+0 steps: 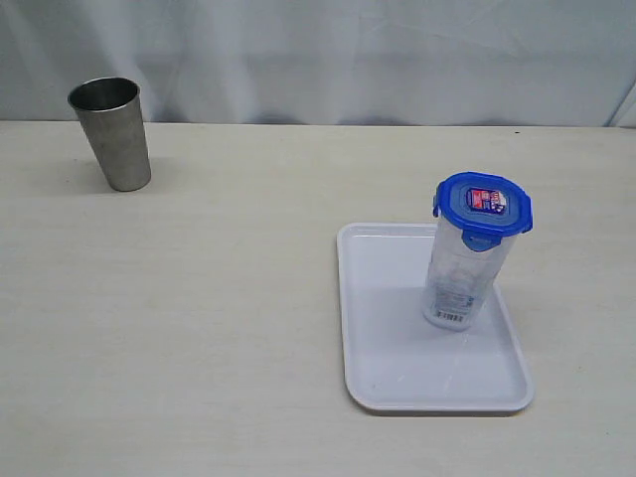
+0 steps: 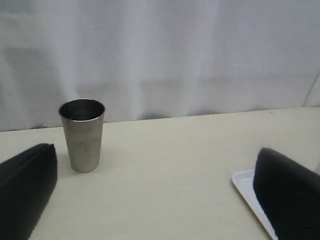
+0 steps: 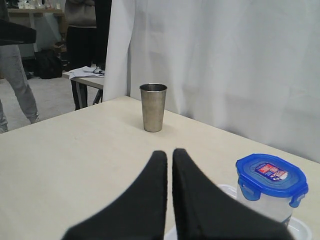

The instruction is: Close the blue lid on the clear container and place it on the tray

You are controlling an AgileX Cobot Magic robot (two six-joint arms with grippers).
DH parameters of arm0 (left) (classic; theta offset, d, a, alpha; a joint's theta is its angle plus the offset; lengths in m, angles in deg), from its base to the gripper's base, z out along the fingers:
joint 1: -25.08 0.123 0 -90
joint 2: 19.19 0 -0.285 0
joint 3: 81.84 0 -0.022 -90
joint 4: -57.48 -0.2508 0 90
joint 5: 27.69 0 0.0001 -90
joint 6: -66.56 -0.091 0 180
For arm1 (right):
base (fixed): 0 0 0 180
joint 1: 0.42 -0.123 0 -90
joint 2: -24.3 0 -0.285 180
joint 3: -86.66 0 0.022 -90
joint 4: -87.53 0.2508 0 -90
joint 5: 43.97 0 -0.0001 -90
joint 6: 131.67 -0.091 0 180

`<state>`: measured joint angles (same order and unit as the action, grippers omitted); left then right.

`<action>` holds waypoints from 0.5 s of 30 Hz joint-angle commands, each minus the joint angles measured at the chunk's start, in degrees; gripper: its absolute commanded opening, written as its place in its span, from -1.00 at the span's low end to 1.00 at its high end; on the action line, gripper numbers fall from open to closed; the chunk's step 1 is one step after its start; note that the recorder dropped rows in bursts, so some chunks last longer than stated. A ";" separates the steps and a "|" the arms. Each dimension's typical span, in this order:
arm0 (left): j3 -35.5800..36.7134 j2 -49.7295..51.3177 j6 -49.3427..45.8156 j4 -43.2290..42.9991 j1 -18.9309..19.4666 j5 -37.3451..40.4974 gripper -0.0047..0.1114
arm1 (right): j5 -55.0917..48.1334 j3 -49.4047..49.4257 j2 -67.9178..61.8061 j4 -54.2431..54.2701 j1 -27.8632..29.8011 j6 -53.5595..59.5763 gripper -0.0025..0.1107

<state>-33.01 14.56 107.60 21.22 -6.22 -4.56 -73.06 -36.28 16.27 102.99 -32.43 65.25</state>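
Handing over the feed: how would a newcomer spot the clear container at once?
On the pale table, find the white tray right of centre. The clear container stands upright on its right half, capped by the blue lid. Unlike the lidless grey steel tumbler at the back left, it is translucent and blue-topped.

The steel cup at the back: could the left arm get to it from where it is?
Probably yes. The left gripper is open, and the steel cup stands upright ahead of it, with nothing visible between them.
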 commanded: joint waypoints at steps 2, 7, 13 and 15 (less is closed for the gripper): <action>0.88 -6.44 0.39 0.79 -0.03 2.73 0.89 | -0.12 0.10 0.24 -0.34 -0.07 -0.26 -0.88; 0.88 -8.07 0.39 -0.25 -0.03 3.26 0.89 | -0.12 0.10 0.24 -0.34 -0.07 -0.26 -0.88; 0.88 -8.07 0.39 -0.25 -0.03 3.26 0.89 | -0.12 0.10 0.24 -0.34 -0.07 -0.26 -0.88; 0.88 -8.07 0.39 -0.25 -0.03 3.26 0.89 | -0.12 0.10 0.24 -0.34 -0.07 -0.26 -0.88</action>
<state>-32.19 6.73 107.69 21.48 -6.22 -0.85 -73.06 -36.28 16.27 102.95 -32.43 65.25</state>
